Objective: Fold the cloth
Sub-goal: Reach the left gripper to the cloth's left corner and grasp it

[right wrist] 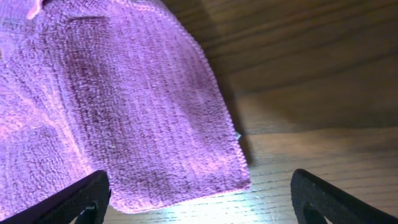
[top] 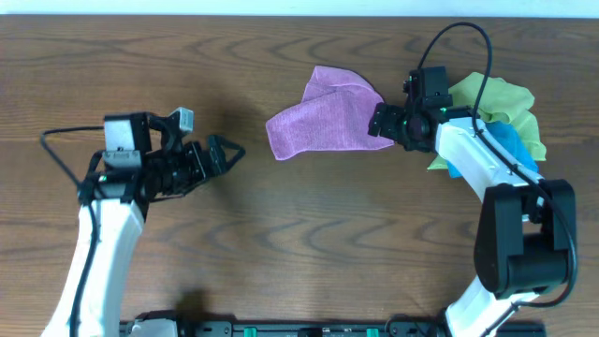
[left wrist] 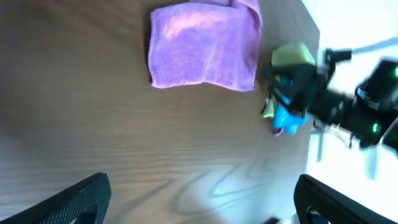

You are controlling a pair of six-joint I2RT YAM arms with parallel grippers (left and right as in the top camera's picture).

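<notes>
One table (top: 309, 243), two grippers, three cloths.
Left gripper (top: 227, 161): 9 o'clock of table centre, two fingers spread, holding nothing, pointing toward 3 o'clock.
Right gripper (top: 377, 124): 2 o'clock, two fingers wide apart at right edge of cloth (top: 314, 126), not clamped on it.
Cloth: purple, flat on wood at 12 o'clock, one flap doubled over on far side.
At 2 o'clock, past right arm: one yellow-green cloth (top: 501, 98), bunched; one blue cloth (top: 513, 145) touching it.
</notes>
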